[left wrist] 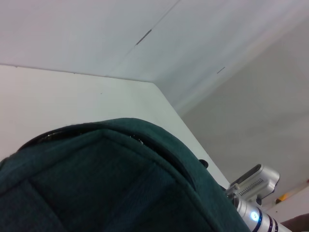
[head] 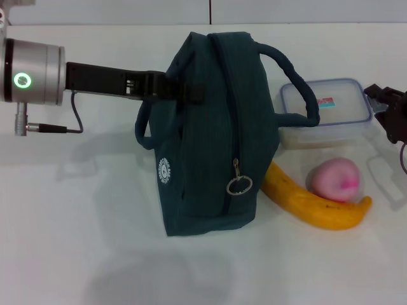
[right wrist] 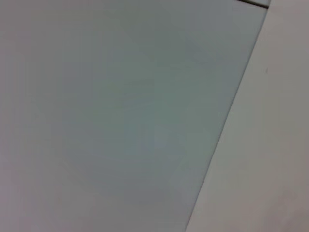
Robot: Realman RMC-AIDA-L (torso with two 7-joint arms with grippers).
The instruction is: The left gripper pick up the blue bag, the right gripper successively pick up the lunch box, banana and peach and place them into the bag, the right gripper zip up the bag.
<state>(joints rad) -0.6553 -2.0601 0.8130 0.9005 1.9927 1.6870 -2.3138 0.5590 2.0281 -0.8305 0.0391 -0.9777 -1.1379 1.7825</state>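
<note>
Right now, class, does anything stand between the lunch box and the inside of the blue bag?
Yes. The blue bag has its zipper shut along the top, so the lunch box cannot enter yet. The bag's handle also arches across the box's near corner.

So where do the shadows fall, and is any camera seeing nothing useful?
Head view: soft shadows lie on the table in front of the blue bag and under the left gripper. Left wrist view: bag fabric fills the lower frame. Right wrist view: only a plain pale surface.

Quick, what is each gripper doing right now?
Left gripper: closed on the blue bag.
Right gripper: beside the lunch box, cannot be told.
</note>
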